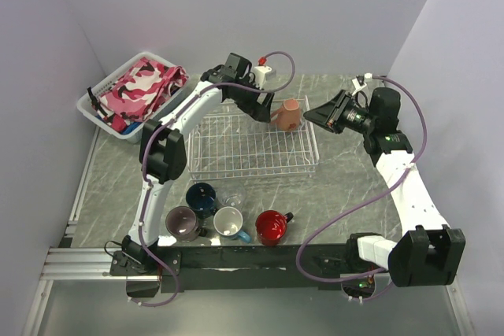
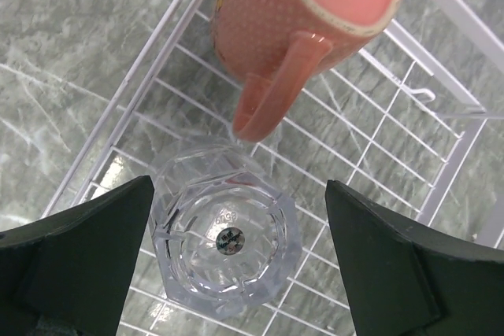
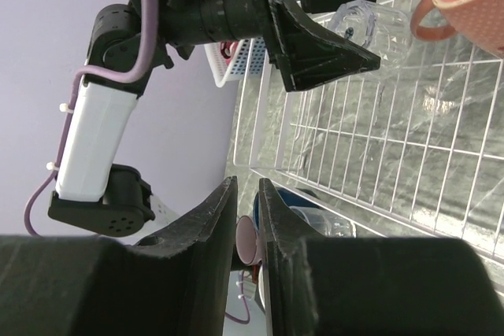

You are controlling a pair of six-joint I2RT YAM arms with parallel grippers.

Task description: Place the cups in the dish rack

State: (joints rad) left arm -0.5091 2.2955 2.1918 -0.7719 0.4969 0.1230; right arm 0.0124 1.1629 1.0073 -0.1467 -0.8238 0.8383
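Note:
The white wire dish rack point(image 1: 253, 164) lies mid-table. A salmon mug point(image 1: 288, 114) rests tilted in its far right corner. A clear glass point(image 2: 224, 238) stands bottom-up on the rack's grid, just left of the salmon mug point(image 2: 307, 13). My left gripper point(image 2: 240, 249) hangs open around that glass, its fingers clear of it. My right gripper point(image 3: 248, 194) hovers beside the rack's right end point(image 1: 316, 113), jaws nearly together with nothing between them. A navy mug point(image 1: 202, 197), a mauve mug point(image 1: 183, 223), a white mug with a light blue handle point(image 1: 228, 222), a red mug point(image 1: 272, 226) and another clear glass point(image 1: 233, 198) stand in front of the rack.
A white plastic basket point(image 1: 101, 113) holding pink cloth point(image 1: 142, 84) sits at the far left corner. Pale lavender walls close in the table on the left, back and right. The arm bases stand along the near edge.

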